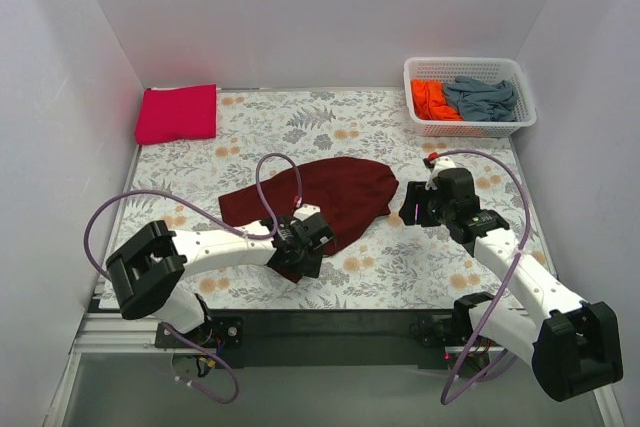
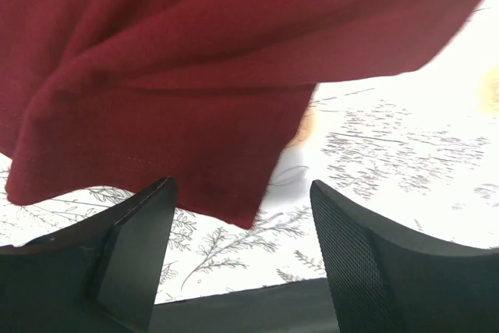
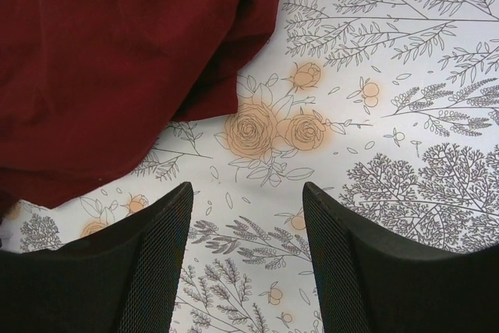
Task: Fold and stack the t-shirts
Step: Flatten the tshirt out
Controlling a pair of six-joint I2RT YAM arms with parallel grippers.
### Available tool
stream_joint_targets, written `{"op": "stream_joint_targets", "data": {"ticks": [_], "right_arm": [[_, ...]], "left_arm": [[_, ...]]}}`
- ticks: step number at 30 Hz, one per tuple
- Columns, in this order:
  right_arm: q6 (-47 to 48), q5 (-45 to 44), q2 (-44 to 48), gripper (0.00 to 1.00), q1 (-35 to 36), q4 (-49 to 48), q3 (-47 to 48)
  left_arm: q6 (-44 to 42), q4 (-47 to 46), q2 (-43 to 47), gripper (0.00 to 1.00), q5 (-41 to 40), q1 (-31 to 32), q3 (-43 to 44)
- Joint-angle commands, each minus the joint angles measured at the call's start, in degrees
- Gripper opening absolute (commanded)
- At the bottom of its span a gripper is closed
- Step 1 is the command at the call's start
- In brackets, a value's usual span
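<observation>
Maroon t-shirt (image 1: 335,197) lies rumpled mid-table, its long axis running from left edge to right edge.

It lies on the floral table cloth (image 1: 400,267), one corner reaching toward the near edge. The white lattice basket (image 1: 465,64) in the far right corner holds an orange t-shirt (image 1: 428,99) and a grey-blue t-shirt (image 1: 482,97); a folded magenta t-shirt (image 1: 177,113) sits in the far left corner. The left gripper (image 2: 242,247), fingers apart, straddles the maroon hem corner. The right gripper (image 3: 245,247), fingers apart, hangs over bare cloth beside the shirt's right end.
</observation>
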State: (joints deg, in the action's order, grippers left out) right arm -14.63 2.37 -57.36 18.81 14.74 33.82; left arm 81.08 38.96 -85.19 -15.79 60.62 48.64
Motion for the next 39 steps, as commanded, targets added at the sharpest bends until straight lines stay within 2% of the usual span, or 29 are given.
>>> {"op": "stream_joint_targets", "data": {"ticks": [1, 3, 6, 7, 9, 10, 11, 13, 22, 29, 32, 37, 39], "right_arm": [[0.57, 0.71, -0.03, 0.65, -0.09, -2.79, -0.78], [0.39, 0.62, -0.55, 0.65, -0.18, -3.32, -1.04], [-0.65, 1.32, -2.22, 0.65, -0.09, -4.98, -1.39], [-1.01, 2.1, -3.27, 0.65, -0.17, -5.51, -1.48], [-2.15, 3.16, -4.42, 0.65, -0.17, -7.7, -1.92], [-2.76, 3.34, -5.55, 0.65, -0.35, -8.49, -2.09], [-3.38, 3.69, -6.0, 0.65, -0.61, -9.2, -2.36], [-4.87, 5.09, -7.14, 0.65, -1.58, -12.53, -3.58], [-7.86, 9.76, -14.96, 0.63, -3.34, -22.82, -3.59], [-10.41, 13.53, -26.03, 0.64, -3.25, -31.43, -0.34], [-12.26, 17.39, -31.48, 0.65, -3.25, -34.69, 2.29], [-13.05, 19.78, -38.25, 0.62, -2.9, -35.4, 7.56], [-12.62, 19.69, -38.87, 0.46, -2.9, -35.31, 8.45]], "left_arm": [[1.01, 1.73, -1.38, 0.67, 1.28, 0.2, 1.46], [1.36, 1.82, -2.0, 0.65, 1.64, 0.29, 0.93], [1.89, 1.65, -2.88, 0.57, 2.26, 0.29, 0.31], [2.24, 1.56, -3.05, 0.48, 2.43, 0.37, -0.3], [2.59, 1.56, -3.14, 0.38, 2.52, 0.38, -0.83], [3.55, 1.73, -2.97, 0.28, 2.35, 0.38, -1.44], [3.91, 2.17, -2.18, 0.14, 1.82, 0.38, -1.53], [4.7, 2.7, -0.78, 0.0, 1.56, 0.38, -1.62], [4.97, 10.69, 8.45, 0.0, -4.07, 0.29, 5.58], [2.07, 16.76, 14.16, 0.0, -8.2, -1.03, 13.4], [-1.09, 17.2, 15.92, 0.0, -9.96, -4.45, 14.02], [-8.56, 16.06, 18.3, 0.0, -11.28, -15.6, 16.04], [-12.51, 15.27, 19.18, 0.0, -12.07, -21.82, 18.32]]}}
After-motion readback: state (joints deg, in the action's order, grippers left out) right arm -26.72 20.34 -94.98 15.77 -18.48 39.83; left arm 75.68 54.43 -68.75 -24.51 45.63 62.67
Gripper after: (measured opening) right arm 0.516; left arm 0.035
